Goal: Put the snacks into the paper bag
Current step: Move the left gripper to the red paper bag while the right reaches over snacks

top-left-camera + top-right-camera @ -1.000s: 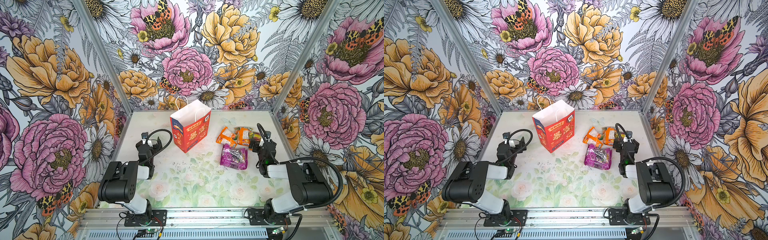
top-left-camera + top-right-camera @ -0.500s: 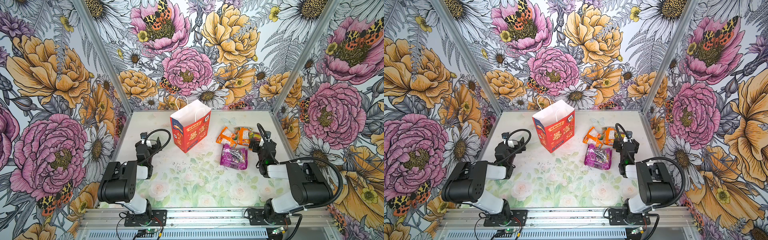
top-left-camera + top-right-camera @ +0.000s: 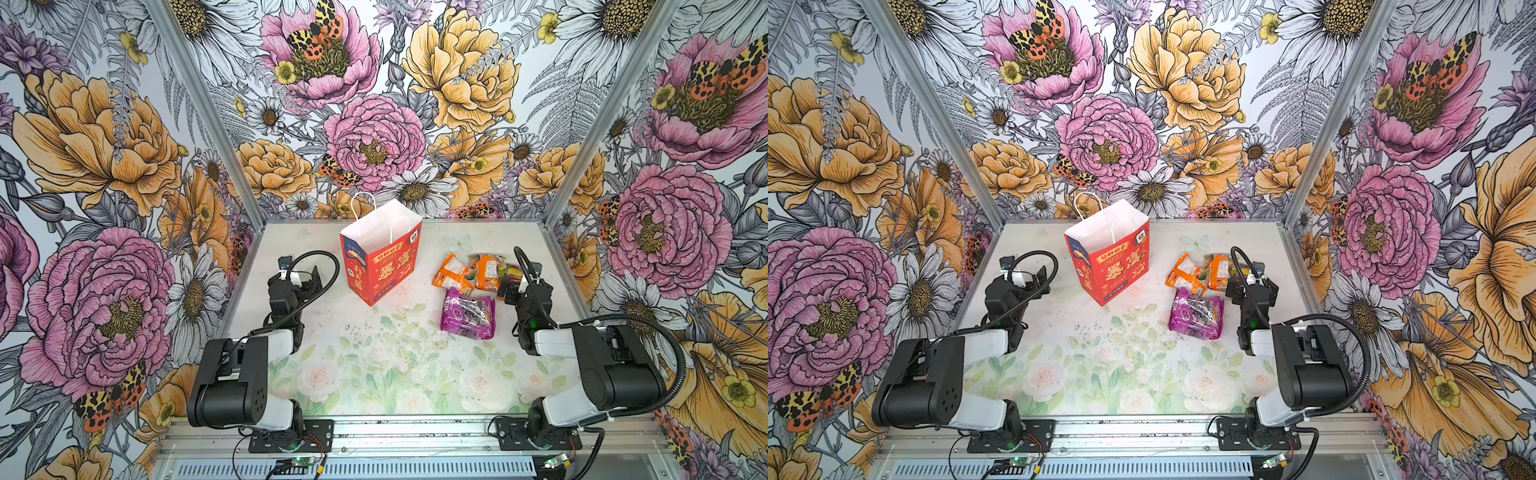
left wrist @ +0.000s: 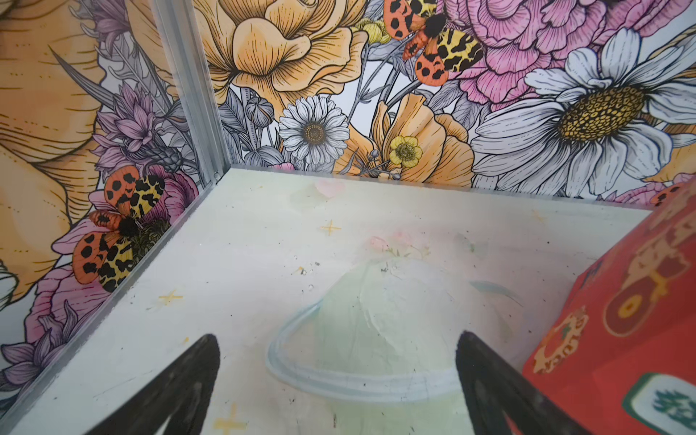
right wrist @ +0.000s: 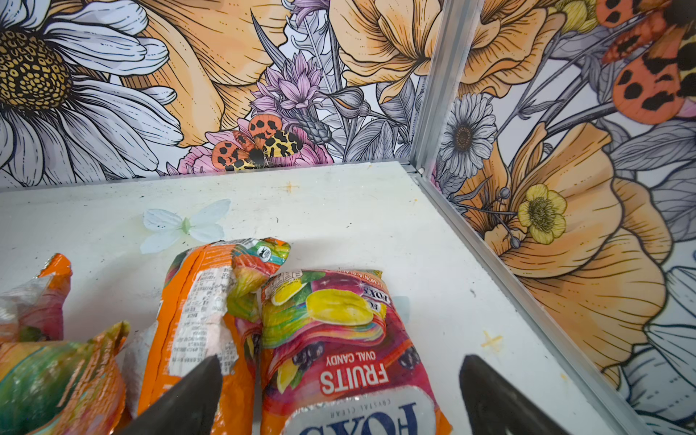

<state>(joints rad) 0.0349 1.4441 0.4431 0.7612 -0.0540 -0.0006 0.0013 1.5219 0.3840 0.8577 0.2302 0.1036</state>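
Basically only the left arm's moved: left gripper (image 4: pixel 335 339) and right gripper (image 5: pixel 339 357) both spread wide, empty. Upright paper bag (image 3: pixel 380 262) at 12 o'clock, snacks (image 3: pixel 469 286) heaped at 2 o'clock. Pick not started.

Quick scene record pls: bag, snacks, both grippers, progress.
bag: paper bag upright, left of the snacks in both top views
snacks: purple packet, two orange packets, fruits packet, all lying on table
left gripper: open, empty, beside bag
right gripper: open, over fruits packet, nothing gripped
progress: visible packets all outside bag
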